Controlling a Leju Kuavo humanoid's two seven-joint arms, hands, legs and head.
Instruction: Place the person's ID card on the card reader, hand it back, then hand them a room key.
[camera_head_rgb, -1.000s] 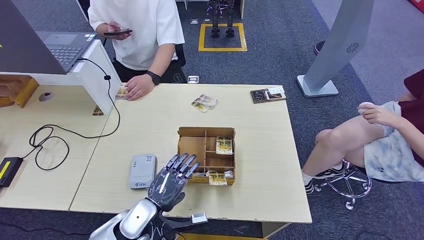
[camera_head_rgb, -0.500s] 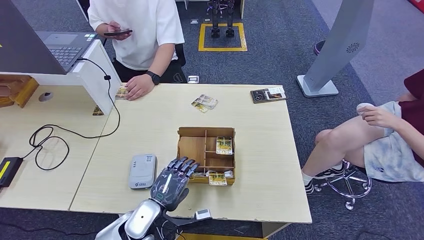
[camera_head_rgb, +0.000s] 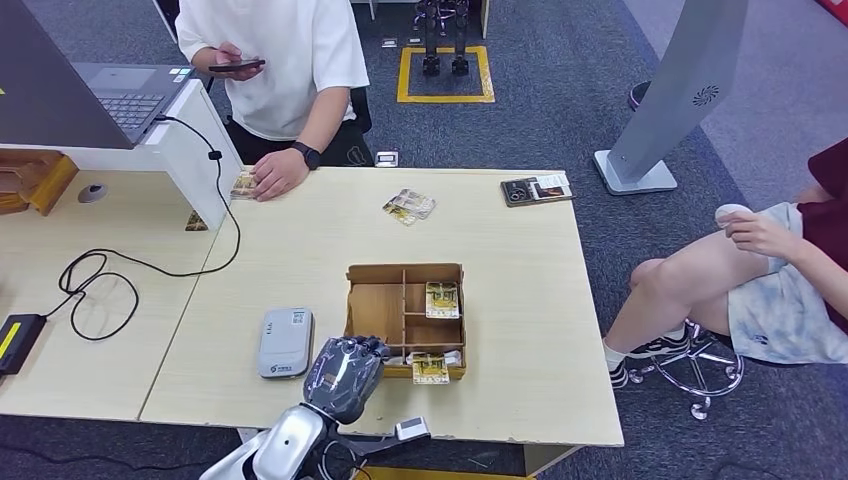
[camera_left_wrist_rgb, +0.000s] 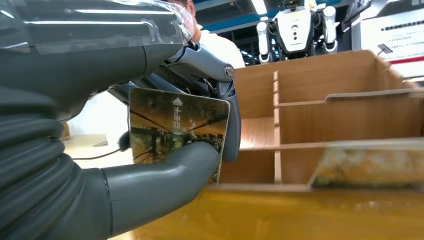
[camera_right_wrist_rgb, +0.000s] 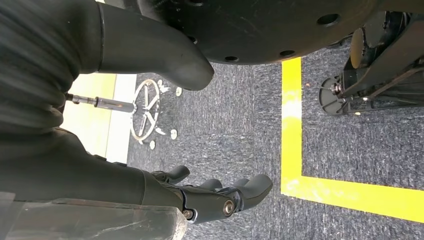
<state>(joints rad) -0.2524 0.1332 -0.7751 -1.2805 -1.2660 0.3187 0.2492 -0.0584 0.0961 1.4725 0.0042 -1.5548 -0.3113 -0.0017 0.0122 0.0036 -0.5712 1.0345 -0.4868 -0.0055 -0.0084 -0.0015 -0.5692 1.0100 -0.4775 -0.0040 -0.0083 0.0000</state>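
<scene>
From the head view, your left hand sits at the wooden box near the tabletop's front edge. Left wrist: thumb and fingers pinch a room key. Right wrist: right hand hangs, apparently empty, fingers loosely apart.

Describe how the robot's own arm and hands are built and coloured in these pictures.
The left arm has a polished silver, rounded shell, with a small grey block on a bracket at the wrist. The left hand has a glossy dark back and dark jointed fingers. Up close, it has a grey ribbed cover, a thick smooth grey thumb and a clear plastic shell. The right hand has matching dark fingers with round pivot pins.
</scene>
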